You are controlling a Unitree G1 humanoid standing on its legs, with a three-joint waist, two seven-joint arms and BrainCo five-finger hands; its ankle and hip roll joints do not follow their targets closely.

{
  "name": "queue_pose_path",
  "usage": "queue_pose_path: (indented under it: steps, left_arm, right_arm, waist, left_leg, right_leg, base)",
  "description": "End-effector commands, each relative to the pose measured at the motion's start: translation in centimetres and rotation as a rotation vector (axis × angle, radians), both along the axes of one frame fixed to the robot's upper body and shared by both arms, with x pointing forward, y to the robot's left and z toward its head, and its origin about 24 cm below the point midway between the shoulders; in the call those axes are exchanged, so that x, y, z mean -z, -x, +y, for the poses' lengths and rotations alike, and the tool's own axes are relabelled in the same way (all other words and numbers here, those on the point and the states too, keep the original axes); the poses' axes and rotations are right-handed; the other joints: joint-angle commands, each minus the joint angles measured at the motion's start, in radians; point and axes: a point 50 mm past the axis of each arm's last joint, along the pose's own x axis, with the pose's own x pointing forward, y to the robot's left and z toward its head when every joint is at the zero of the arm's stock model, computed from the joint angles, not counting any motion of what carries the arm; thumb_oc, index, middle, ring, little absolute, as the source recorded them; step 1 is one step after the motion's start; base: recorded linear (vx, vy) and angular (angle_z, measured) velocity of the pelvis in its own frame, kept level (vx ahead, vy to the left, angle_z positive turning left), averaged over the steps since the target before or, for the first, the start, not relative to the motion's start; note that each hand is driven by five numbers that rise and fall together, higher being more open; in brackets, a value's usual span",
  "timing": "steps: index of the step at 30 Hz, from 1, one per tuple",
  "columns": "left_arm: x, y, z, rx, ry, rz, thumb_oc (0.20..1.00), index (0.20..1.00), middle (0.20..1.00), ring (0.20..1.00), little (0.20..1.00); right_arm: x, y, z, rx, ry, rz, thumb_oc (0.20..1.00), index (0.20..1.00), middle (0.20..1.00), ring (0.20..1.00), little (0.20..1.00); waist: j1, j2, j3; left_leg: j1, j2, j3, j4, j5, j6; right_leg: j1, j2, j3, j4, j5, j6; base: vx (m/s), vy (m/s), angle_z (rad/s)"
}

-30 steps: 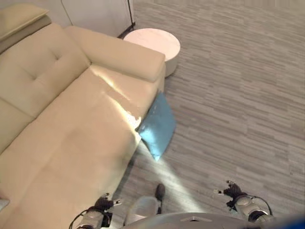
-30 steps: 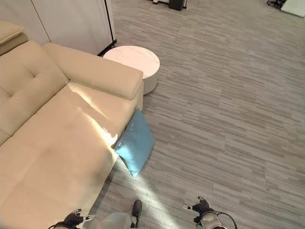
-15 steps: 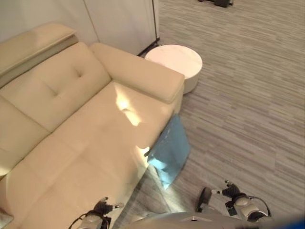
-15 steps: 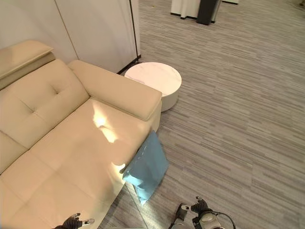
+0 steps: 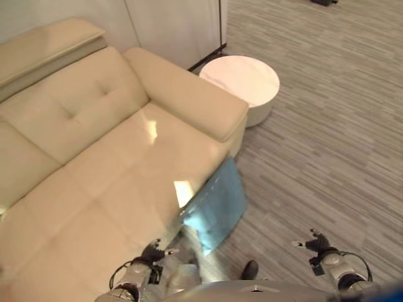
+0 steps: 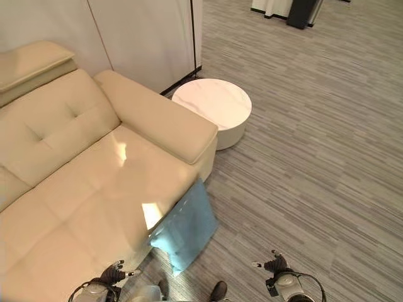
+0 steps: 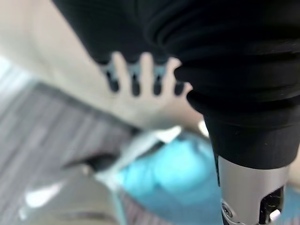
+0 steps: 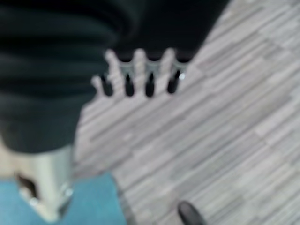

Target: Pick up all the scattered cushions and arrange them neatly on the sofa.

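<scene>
A light blue cushion point(image 5: 215, 209) leans on the floor against the front right corner of the cream sofa point(image 5: 101, 170); it also shows as the blue cushion point(image 6: 184, 229) and past my left hand as the blue cushion point(image 7: 187, 176). My left hand point(image 5: 150, 255) hangs low just left of the cushion, fingers point(image 7: 140, 77) straight and empty. My right hand point(image 5: 318, 244) hangs over the grey floor to the cushion's right, its fingers point(image 8: 140, 75) spread and holding nothing.
A round white low table point(image 5: 242, 80) stands on the striped grey floor beside the sofa's armrest point(image 5: 189, 94). White wall panels point(image 6: 145, 38) rise behind the sofa. Open floor point(image 6: 315, 163) stretches to the right.
The camera has shifted, so the sofa and cushion sit differently in view. My left hand has come up closer to the cushion's left edge; my right hand hangs much as before.
</scene>
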Motion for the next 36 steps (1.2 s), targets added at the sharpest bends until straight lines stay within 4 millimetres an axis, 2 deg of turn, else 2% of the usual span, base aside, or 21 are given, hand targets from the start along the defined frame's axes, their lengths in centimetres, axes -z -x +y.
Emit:
queue_pose_path:
  steps: [1,4,6,8,9,10,12,13,16,18,20,22,24,26,27,28,30,33,34,35,36]
  left_arm:
    - [-0.4,0.0,1.5,0.002,-0.044,-0.007,1.000,1.000,1.000,1.000,1.000]
    - [-0.5,0.0,1.7,-0.004,-0.046,-0.010,1.000,1.000,1.000,1.000,1.000]
    - [-0.7,-0.3,2.0,-0.011,-0.052,-0.020,1.000,1.000,1.000,1.000,1.000]
    - [-0.6,0.1,2.1,-0.024,-0.049,-0.014,1.000,1.000,1.000,1.000,1.000]
    - [-0.5,0.1,2.1,-0.024,-0.049,-0.014,1.000,1.000,1.000,1.000,1.000]
    - [-0.5,0.3,2.1,-0.027,-0.050,-0.010,1.000,1.000,1.000,1.000,1.000]
    - [-0.3,0.7,2.0,-0.030,-0.055,0.003,1.000,1.000,1.000,1.000,1.000]
    - [-0.2,0.9,2.0,-0.031,-0.056,0.009,1.000,1.000,1.000,1.000,1.000]
    - [-0.1,1.5,2.2,-0.037,-0.066,0.026,1.000,1.000,1.000,1.000,1.000]
    - [-0.2,1.1,2.0,-0.050,-0.057,0.008,1.000,1.000,1.000,1.000,1.000]
    - [-0.3,0.3,1.7,-0.051,-0.049,-0.015,1.000,1.000,1.000,1.000,1.000]
    - [-0.4,-0.2,1.4,-0.049,-0.040,-0.032,1.000,1.000,1.000,1.000,1.000]
    - [-1.0,-2.7,-0.2,0.020,-0.010,-0.093,1.000,1.000,1.000,1.000,1.000]
    - [-0.9,-2.6,-0.5,0.045,-0.005,-0.085,1.000,1.000,1.000,1.000,1.000]
    - [-0.8,-2.6,-0.6,0.053,-0.003,-0.080,1.000,1.000,1.000,1.000,1.000]
    - [-0.8,-2.5,-0.6,0.061,-0.003,-0.075,1.000,1.000,1.000,1.000,1.000]
    - [-0.9,-2.6,-0.5,0.055,-0.001,-0.081,1.000,1.000,1.000,1.000,1.000]
    - [-1.0,-2.4,0.4,0.050,-0.023,-0.075,1.000,1.000,1.000,1.000,1.000]
    - [-1.2,-2.7,0.7,0.047,-0.028,-0.084,1.000,1.000,1.000,1.000,1.000]
    - [-1.3,-2.8,0.9,0.041,-0.033,-0.091,1.000,1.000,1.000,1.000,1.000]
    - [-1.3,-2.8,0.9,0.042,-0.034,-0.093,1.000,1.000,1.000,1.000,1.000]
  right_arm:
    - [-0.5,-0.8,-0.7,0.012,0.020,-0.029,1.000,1.000,1.000,1.000,1.000]
    - [-0.5,-0.9,-0.6,-0.001,0.026,-0.021,1.000,1.000,1.000,1.000,1.000]
    - [-0.6,-1.5,-0.1,-0.010,0.010,-0.036,1.000,1.000,1.000,1.000,1.000]
    - [-0.7,-1.9,0.4,-0.018,-0.009,-0.052,1.000,1.000,1.000,1.000,1.000]
    - [-0.7,-1.9,0.4,-0.018,-0.009,-0.052,1.000,1.000,1.000,1.000,1.000]
    - [-0.8,-2.1,0.6,-0.025,-0.012,-0.061,1.000,1.000,1.000,1.000,1.000]
    - [-0.9,-2.5,0.7,-0.025,-0.017,-0.076,1.000,1.000,1.000,1.000,1.000]
    - [-0.9,-2.4,0.7,-0.027,-0.016,-0.071,1.000,1.000,1.000,1.000,1.000]
    - [-0.6,-2.0,1.0,-0.049,-0.021,-0.049,1.000,1.000,1.000,1.000,1.000]
    - [-0.7,-2.1,1.0,-0.069,-0.010,-0.058,1.000,1.000,1.000,1.000,1.000]
    - [-1.1,-2.7,0.6,-0.068,0.005,-0.086,1.000,1.000,1.000,1.000,1.000]
    - [-1.3,-2.8,0.4,-0.067,0.012,-0.095,1.000,1.000,1.000,1.000,1.000]
    - [-1.6,-2.8,-0.6,-0.033,0.034,-0.102,1.000,1.000,1.000,1.000,1.000]
    - [-1.4,-2.5,-0.7,-0.017,0.024,-0.087,1.000,1.000,1.000,1.000,1.000]
    - [-1.3,-2.2,-0.8,-0.008,0.025,-0.082,1.000,1.000,1.000,1.000,1.000]
    - [-1.0,-1.8,-0.5,-0.014,0.018,-0.061,1.000,1.000,1.000,1.000,1.000]
    - [-0.9,-1.8,-0.3,-0.015,0.013,-0.058,1.000,1.000,1.000,1.000,1.000]
    - [-1.0,-2.4,0.1,-0.034,0.010,-0.069,1.000,1.000,1.000,1.000,1.000]
    - [-1.1,-2.5,0.3,-0.038,0.004,-0.078,1.000,1.000,1.000,1.000,1.000]
    - [-1.1,-2.7,0.6,-0.036,-0.009,-0.087,1.000,1.000,1.000,1.000,1.000]
    - [-1.1,-2.7,0.6,-0.035,-0.011,-0.089,1.000,1.000,1.000,1.000,1.000]
  waist:
    - [0.038,-0.014,-0.026]
    - [0.052,-0.007,-0.025]
    - [0.052,0.006,-0.012]
    - [0.060,0.008,-0.016]
    - [0.060,0.008,-0.015]
    - [0.063,0.011,-0.016]
    - [0.051,0.010,-0.016]
    - [0.046,0.008,-0.017]
    - [0.048,-0.021,-0.036]
    - [0.059,-0.018,-0.047]
    - [0.056,-0.016,-0.040]
    - [0.052,-0.018,-0.037]
    - [0.015,-0.036,-0.015]
    - [0.004,-0.035,-0.015]
    - [-0.007,-0.032,-0.018]
    - [0.013,-0.035,-0.015]
    - [0.014,-0.037,-0.013]
    - [0.036,-0.042,-0.007]
    - [0.037,-0.040,0.001]
    - [0.024,-0.035,0.005]
    - [0.019,-0.032,0.005]
  left_leg:
    - [0.036,-0.008,-0.080,-0.013,-0.013,-0.039]
    - [0.056,-0.028,-0.091,-0.035,-0.020,-0.017]
    - [0.061,-0.039,-0.135,-0.036,-0.016,0.004]
    - [0.072,-0.048,-0.176,-0.039,-0.025,0.006]
    - [0.074,-0.047,-0.177,-0.039,-0.026,0.006]
    - [0.071,-0.044,-0.186,-0.036,-0.030,0.002]
    - [0.084,-0.027,-0.251,-0.034,-0.053,-0.018]
    - [0.091,-0.018,-0.265,-0.037,-0.057,-0.027]
    - [0.091,0.025,-0.311,-0.072,-0.031,-0.070]
    - [0.078,0.080,-0.366,-0.125,0.023,-0.113]
    - [0.040,0.102,-0.393,-0.128,0.063,-0.134]
    - [0.018,0.114,-0.377,-0.126,0.082,-0.142]
    - [-0.050,0.132,-0.085,-0.016,0.076,-0.101]
    - [-0.022,0.106,-0.027,0.050,0.000,-0.084]
    - [-0.012,0.104,0.007,0.045,-0.001,-0.084]
    - [-0.001,0.028,-0.052,0.034,-0.043,-0.059]
    - [0.002,0.018,-0.063,0.033,-0.043,-0.055]
    - [0.015,-0.030,-0.099,0.011,-0.034,-0.017]
    - [0.017,-0.033,-0.115,0.012,-0.033,-0.012]
    - [0.031,-0.041,-0.151,-0.009,-0.027,-0.003]
    - [0.038,-0.043,-0.168,-0.018,-0.025,-0.003]
  right_leg:
    - [0.002,-0.012,0.028,0.074,-0.056,0.106]
    - [-0.029,-0.041,0.021,0.186,-0.065,0.122]
    - [-0.101,-0.056,0.096,0.333,-0.057,0.144]
    - [-0.100,-0.063,0.168,0.268,-0.060,0.138]
    - [-0.098,-0.062,0.168,0.267,-0.060,0.138]
    - [-0.105,-0.082,0.183,0.238,-0.043,0.137]
    - [-0.143,-0.147,0.285,0.125,0.035,0.157]
    - [-0.139,-0.152,0.294,0.111,0.048,0.164]
    - [-0.087,-0.137,0.254,0.073,0.044,0.181]
    - [-0.070,-0.090,0.222,0.074,0.006,0.168]
    - [-0.053,-0.060,0.184,0.066,-0.023,0.156]
    - [-0.044,-0.049,0.160,0.053,-0.031,0.150]
    - [0.005,-0.038,0.049,0.001,-0.039,0.127]
    - [0.018,-0.026,0.025,0.011,-0.064,0.112]
    - [0.020,-0.027,0.001,0.019,-0.070,0.111]
    - [0.015,-0.034,-0.001,0.063,-0.063,0.113]
    - [0.014,-0.041,-0.008,0.082,-0.060,0.116]
    - [-0.039,-0.096,-0.018,0.243,-0.058,0.130]
    - [-0.057,-0.097,0.010,0.284,-0.062,0.131]
    - [-0.094,-0.072,0.108,0.313,-0.068,0.131]
    - [-0.102,-0.059,0.147,0.297,-0.071,0.130]
  base:
    - [0.02,0.115,0.18]
    - [0.01,0.109,0.18]
    - [0.05,0.095,0.15]
    - [0.12,-0.057,0.12]
    - [0.11,-0.119,0.77]
    - [0.11,-0.156,1.08]
    - [0.21,-0.313,0.76]
    - [0.18,-0.332,0.75]
    - [0.16,-0.393,1.18]
    - [0.12,-0.398,0.91]
    - [0.04,-0.348,0.98]
    - [-0.03,-0.239,0.96]
    - [-0.12,-0.269,1.26]
    - [-0.02,-0.086,1.61]
    - [0.09,0.099,0.86]
    - [0.06,0.136,0.53]
    - [0.05,0.136,0.31]
    - [0.01,0.207,0.11]
    - [-0.02,0.171,0.41]
    - [0.06,0.059,0.76]
    - [0.13,-0.003,0.87]
